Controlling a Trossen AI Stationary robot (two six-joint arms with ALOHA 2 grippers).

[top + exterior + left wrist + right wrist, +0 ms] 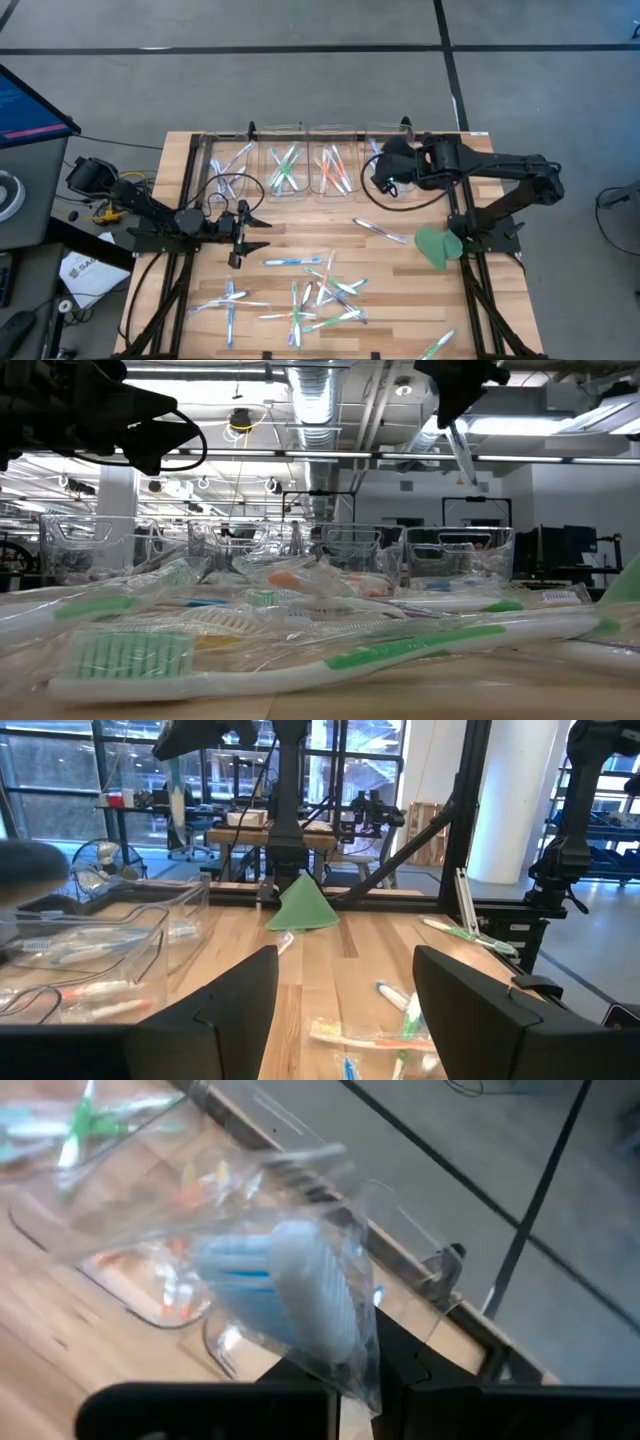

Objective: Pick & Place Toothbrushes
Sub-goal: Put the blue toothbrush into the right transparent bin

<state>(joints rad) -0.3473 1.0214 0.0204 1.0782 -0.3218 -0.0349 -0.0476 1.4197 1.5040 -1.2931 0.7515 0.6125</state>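
Wooden table (400,300) carries everything, w/ a row of four clear bins (290,165) along its far edge. Right arm reaches in from the right edge to the far-right corner; right gripper (385,172) hangs over the rightmost bin (385,150), jaws clenched on a wrapped toothbrush (300,1295) w/ blue-and-white head, seen close in the right wrist view, wrapper flaring round it. In the low view that brush (462,452) hangs down slanted from the gripper, above the bin row. Left arm lies low across the left side of the table, left gripper (238,235) near the table's middle-left, jaws released & apart, nothing between them; its fingers (240,1010) frame bare wood and a few loose brushes. Green leaf-shaped piece (437,245) sits near the right edge, beside the right arm's base. Toothbrushes (320,295) are mostly scattered over the near half of the table, criss-crossed in clear wrappers, w/ one stray (380,233) near the middle and one (437,346) by the near-right corner. More are sorted in the bins: whitish/blue in the leftmost (232,170), green in the second (287,168), orange in the third (333,170).
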